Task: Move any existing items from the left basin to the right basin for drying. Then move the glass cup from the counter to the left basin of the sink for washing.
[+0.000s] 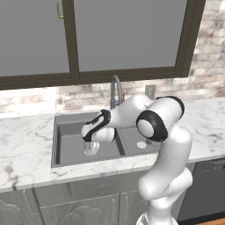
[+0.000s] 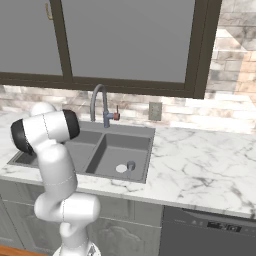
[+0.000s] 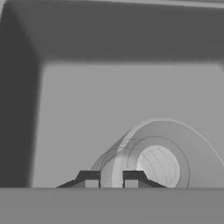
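You've got a dark-framed grey window (image 1: 127,35) above the stone-brick backsplash (image 2: 230,95), grey wall outlet (image 2: 155,111) right of the tap, dark dishwasher front (image 2: 210,232) low right, grey cabinet doors (image 1: 79,206) below.

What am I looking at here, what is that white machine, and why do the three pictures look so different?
The white machine is a robot arm in a computer-rendered kitchen. Two pictures come from cameras riding on its base, behind it to the left and to the right, so they show the same marble counter and dark double sink from two sides. The third comes from a camera on the robot's hand, looking along its jaws.

The arm reaches down into the left basin. Its jaws are closed on the wall of a clear glass cup, which also shows under the hand in the left base view. In the right basin, a small dark object stands beside the white drain. A curved faucet rises behind the sink.
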